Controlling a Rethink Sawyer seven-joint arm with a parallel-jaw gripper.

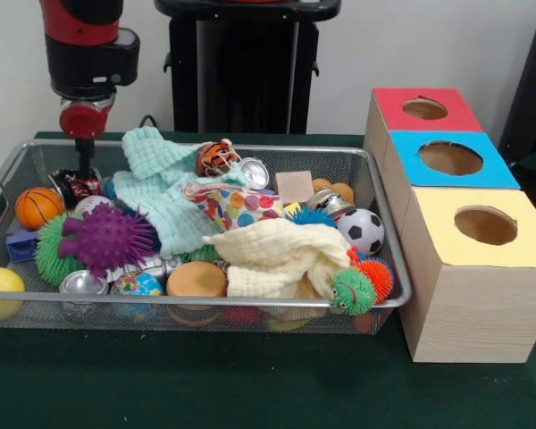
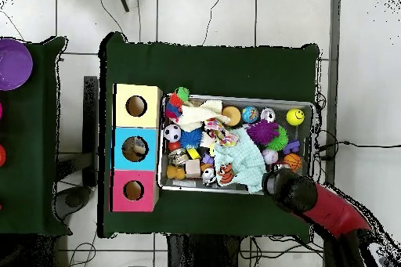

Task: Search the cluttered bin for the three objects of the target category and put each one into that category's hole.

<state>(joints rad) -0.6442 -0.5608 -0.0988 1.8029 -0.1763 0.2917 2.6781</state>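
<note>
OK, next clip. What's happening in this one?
A red and black Sawyer arm has its tool lowered into the far corner of the wire mesh bin, right by a dark drink can. Whether it grips anything cannot be told. The bin is heaped with balls, spiky toys and cloths. Beside it stand three wooden boxes with red, blue and yellow holed tops; something already sits in the blue box's hole.

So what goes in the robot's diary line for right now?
arm: over silver wire mesh bin far corner | gripper: down by crushed red can | three colour-topped wooden boxes: beside bin
</note>
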